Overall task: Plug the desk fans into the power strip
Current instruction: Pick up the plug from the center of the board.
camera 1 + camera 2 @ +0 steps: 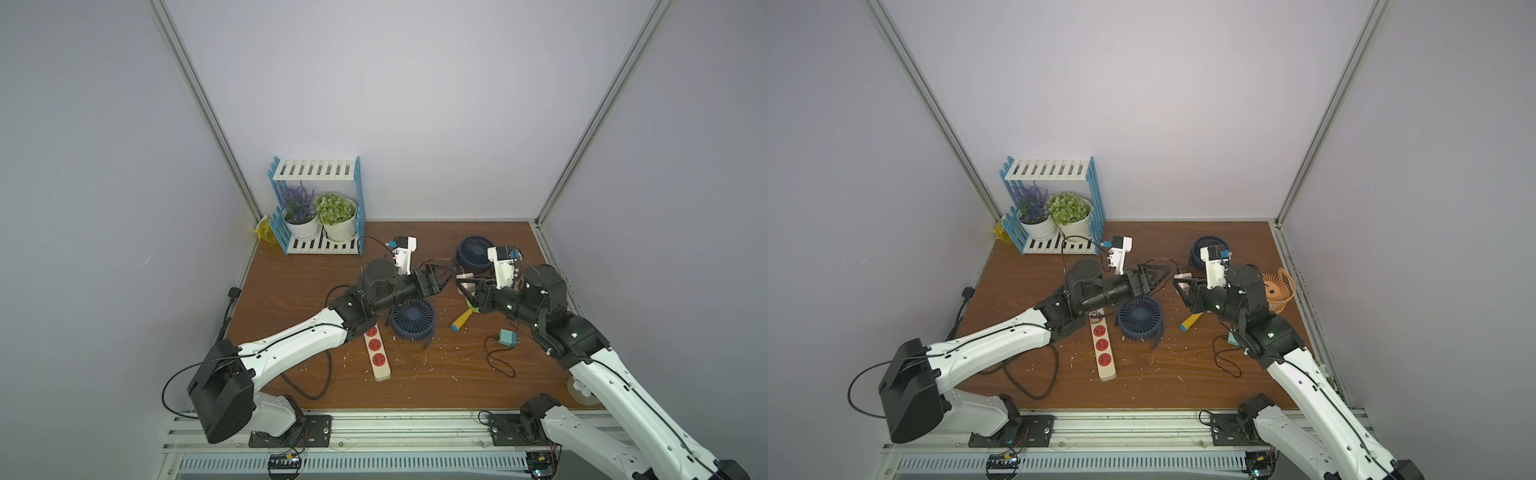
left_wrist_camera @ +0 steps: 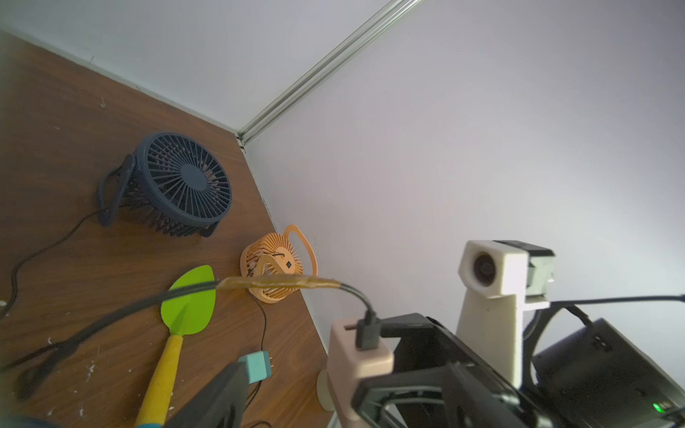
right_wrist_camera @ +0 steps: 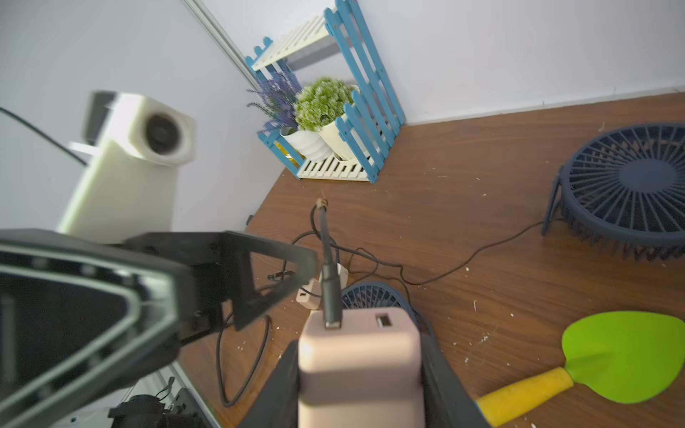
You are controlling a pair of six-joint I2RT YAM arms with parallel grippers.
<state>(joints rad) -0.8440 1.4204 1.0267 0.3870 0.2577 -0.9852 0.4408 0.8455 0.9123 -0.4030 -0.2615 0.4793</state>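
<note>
The cream power strip (image 1: 376,351) (image 1: 1104,349) with red sockets lies on the table under my left arm. My right gripper (image 1: 462,284) (image 3: 359,355) is shut on a pink power adapter (image 3: 361,367) (image 2: 352,367), held above the table with a black cord (image 3: 326,252) plugged into it. My left gripper (image 1: 453,272) (image 1: 1168,274) is open just beside the adapter, apart from it. One fingertip (image 3: 304,259) is close to the cord. A dark blue desk fan (image 1: 411,318) lies beside the strip. Another (image 1: 473,253) (image 2: 181,181) stands further back, and I cannot tell which fan the cord leads to.
An orange fan (image 1: 1277,291) (image 2: 278,263) sits by the right wall. A green spatula with a yellow handle (image 1: 462,318) (image 3: 622,355) and a teal plug (image 1: 508,337) on a thin cord lie at the right. A blue-and-white plant rack (image 1: 320,208) fills the back left corner.
</note>
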